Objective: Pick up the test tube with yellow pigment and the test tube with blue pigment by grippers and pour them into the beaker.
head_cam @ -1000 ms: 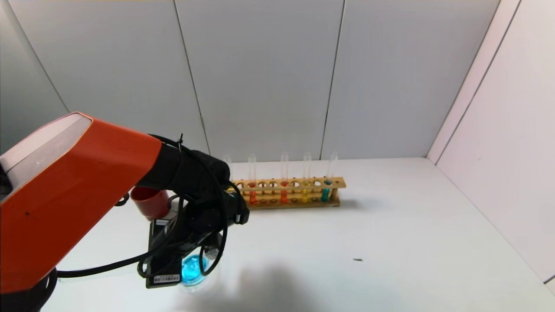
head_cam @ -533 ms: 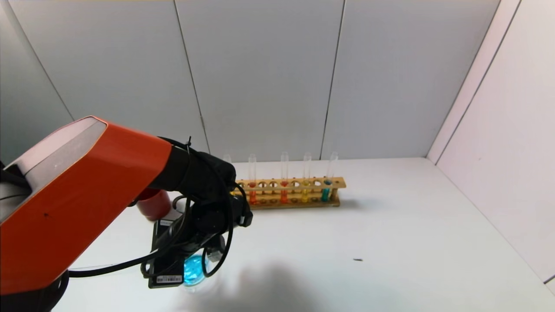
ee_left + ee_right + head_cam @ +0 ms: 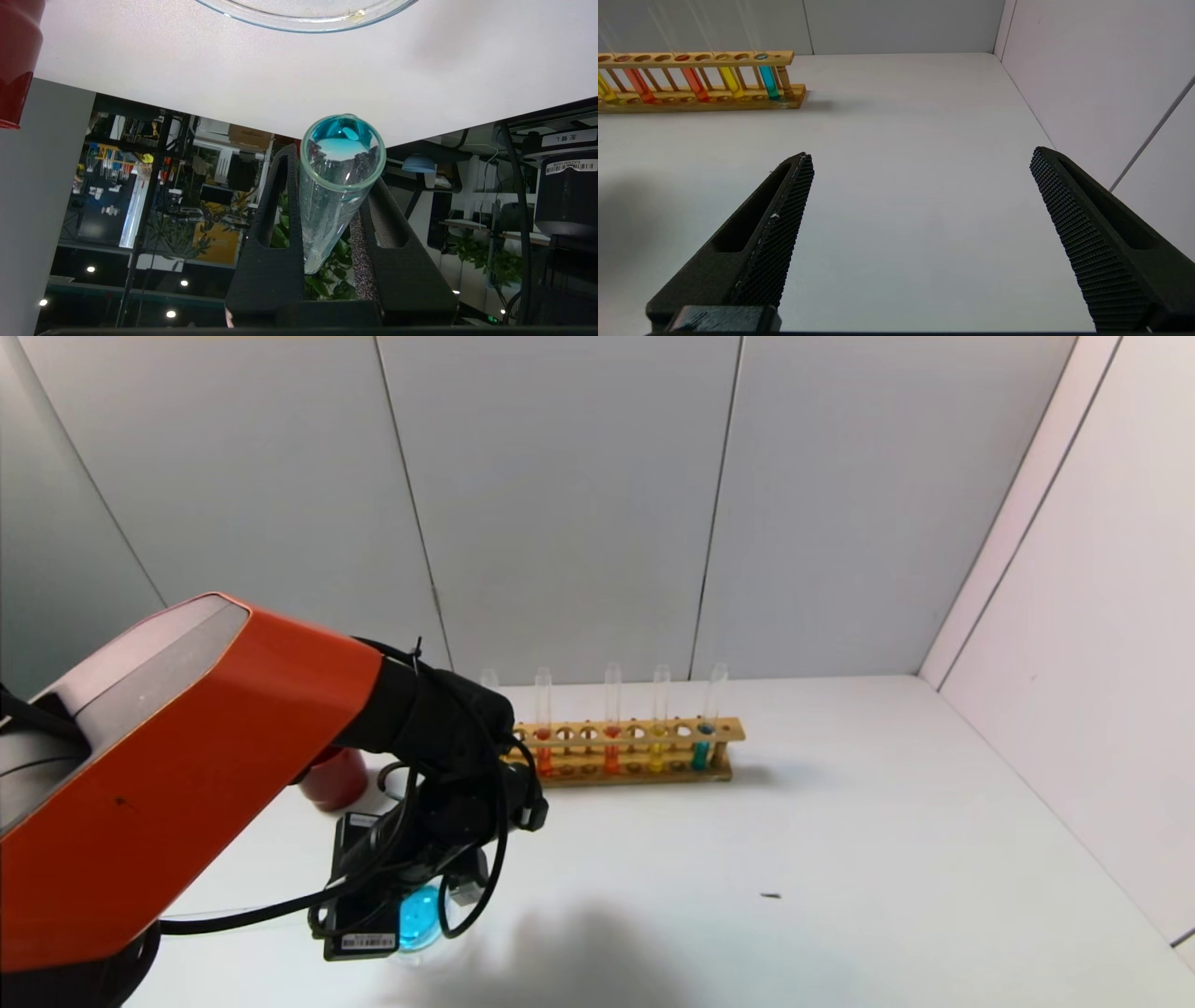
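Note:
My left gripper (image 3: 425, 882) hangs low over the beaker (image 3: 422, 922), which holds bright blue liquid. It is shut on the test tube with blue pigment (image 3: 334, 196). The tube is tilted and a little blue liquid lies at its mouth, near the beaker's rim (image 3: 299, 25). The gripper (image 3: 334, 163) has a finger on each side of the glass. Two tubes with yellow liquid stand in the wooden rack (image 3: 698, 98), one at its left end (image 3: 605, 91) and one (image 3: 728, 81) beside the teal tube (image 3: 768, 81). I cannot tell which is paler. My right gripper (image 3: 920, 154) is open and empty above bare table.
The rack (image 3: 625, 751) stands at the back middle with orange tubes (image 3: 543, 756) too. A dark-red cup (image 3: 331, 779) sits behind my left arm, close to the beaker. White walls close the back and the right. A small dark speck (image 3: 770, 896) lies on the table.
My left arm has shifted slightly to the right over the beaker and hides more of the red cup. The tube stays in its grip. The right gripper's earlier state is not shown.

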`<action>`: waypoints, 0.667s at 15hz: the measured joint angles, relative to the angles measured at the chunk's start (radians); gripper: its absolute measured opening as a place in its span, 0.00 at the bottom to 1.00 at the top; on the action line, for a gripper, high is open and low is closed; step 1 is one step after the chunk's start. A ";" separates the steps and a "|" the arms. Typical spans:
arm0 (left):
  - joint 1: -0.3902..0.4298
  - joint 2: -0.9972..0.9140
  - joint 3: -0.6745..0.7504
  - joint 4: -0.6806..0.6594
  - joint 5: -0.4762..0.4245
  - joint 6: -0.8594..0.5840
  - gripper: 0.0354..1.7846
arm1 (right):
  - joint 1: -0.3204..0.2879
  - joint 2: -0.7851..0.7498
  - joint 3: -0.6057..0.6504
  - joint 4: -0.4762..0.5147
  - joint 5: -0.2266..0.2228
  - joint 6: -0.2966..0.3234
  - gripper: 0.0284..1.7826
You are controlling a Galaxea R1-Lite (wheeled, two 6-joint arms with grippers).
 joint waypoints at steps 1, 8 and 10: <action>-0.001 0.000 0.001 0.000 0.000 0.000 0.17 | 0.000 0.000 0.000 0.000 0.000 0.000 0.95; 0.001 -0.043 -0.005 -0.008 -0.009 -0.008 0.17 | 0.000 0.000 0.000 0.000 0.000 0.000 0.95; 0.011 -0.089 -0.013 -0.010 -0.032 -0.014 0.17 | 0.000 0.000 0.000 0.000 0.000 0.000 0.95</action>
